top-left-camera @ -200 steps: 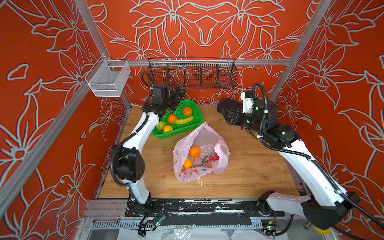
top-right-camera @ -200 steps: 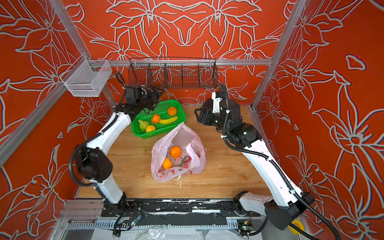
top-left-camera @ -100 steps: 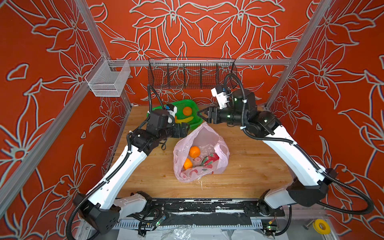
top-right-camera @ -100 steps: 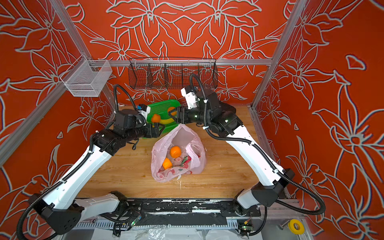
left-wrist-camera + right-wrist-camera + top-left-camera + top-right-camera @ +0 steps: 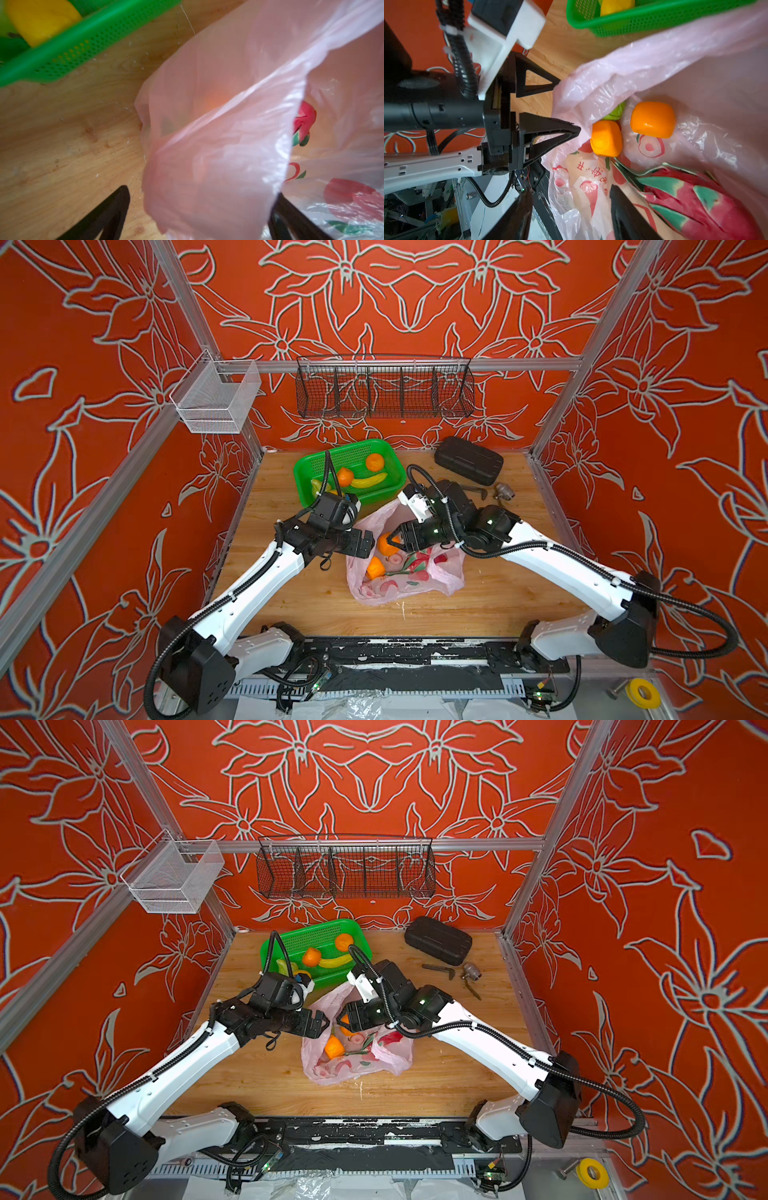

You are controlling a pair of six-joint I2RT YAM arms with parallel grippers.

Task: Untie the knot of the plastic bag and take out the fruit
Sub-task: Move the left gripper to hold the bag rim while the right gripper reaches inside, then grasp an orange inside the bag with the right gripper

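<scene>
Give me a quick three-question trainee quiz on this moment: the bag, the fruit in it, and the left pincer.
1. True or false: the mouth of the plastic bag is tied shut.
2. How many oranges show inside the bag in the right wrist view?
3. The left pincer is: A) open, with bag film between its fingers; B) shut on an orange; C) shut with nothing in it.

Key: 1 false, the mouth gapes and fruit shows inside. 2 two. 3 A.
</scene>
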